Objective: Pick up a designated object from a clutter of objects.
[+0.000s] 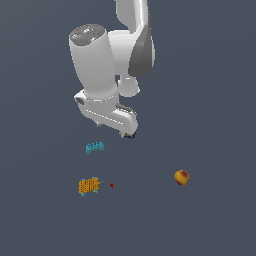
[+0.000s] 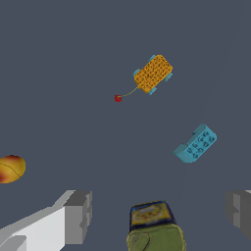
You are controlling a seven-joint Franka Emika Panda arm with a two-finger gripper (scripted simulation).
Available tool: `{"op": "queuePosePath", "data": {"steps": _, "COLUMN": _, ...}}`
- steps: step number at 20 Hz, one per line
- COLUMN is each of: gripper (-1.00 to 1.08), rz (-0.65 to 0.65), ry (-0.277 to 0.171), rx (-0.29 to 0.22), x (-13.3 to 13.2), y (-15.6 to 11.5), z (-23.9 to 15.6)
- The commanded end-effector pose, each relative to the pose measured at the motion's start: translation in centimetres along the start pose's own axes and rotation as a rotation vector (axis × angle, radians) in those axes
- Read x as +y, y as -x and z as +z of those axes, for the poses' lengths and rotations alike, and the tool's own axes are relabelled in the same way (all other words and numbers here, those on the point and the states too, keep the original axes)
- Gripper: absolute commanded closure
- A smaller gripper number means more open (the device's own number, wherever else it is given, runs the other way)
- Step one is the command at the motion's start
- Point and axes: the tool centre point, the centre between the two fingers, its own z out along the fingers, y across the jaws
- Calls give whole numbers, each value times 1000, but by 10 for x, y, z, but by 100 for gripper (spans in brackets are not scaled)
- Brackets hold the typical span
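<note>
- approach step: the jaws (image 2: 157,211) stand released, holding nothing, over the olive box (image 2: 156,230).
- the cyan brick (image 2: 196,143) lies between that box and the orange block (image 2: 153,73).
- next, the arm needs shifting over the brick.

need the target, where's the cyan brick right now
In the exterior view the cyan brick lies on the floor toward the left, just above the orange block and below-left of the hand.
</note>
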Motion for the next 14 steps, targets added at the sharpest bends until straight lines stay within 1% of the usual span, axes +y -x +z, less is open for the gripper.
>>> {"op": "queuePosePath", "data": {"steps": 1, "gripper": -92, "rz": 97, "ry": 4, "rx": -2, "x": 15, "y": -5, "z": 22}}
{"op": "queuePosePath", "data": {"steps": 10, "gripper": -92, "rz": 441, "ry": 29, "rx": 0, "x": 72, "y": -13, "z": 96}}
{"op": "queuePosePath", "data": {"steps": 14, "gripper": -92, "rz": 566, "ry": 42, "rx": 5, "x": 95, "y": -12, "z": 122}}
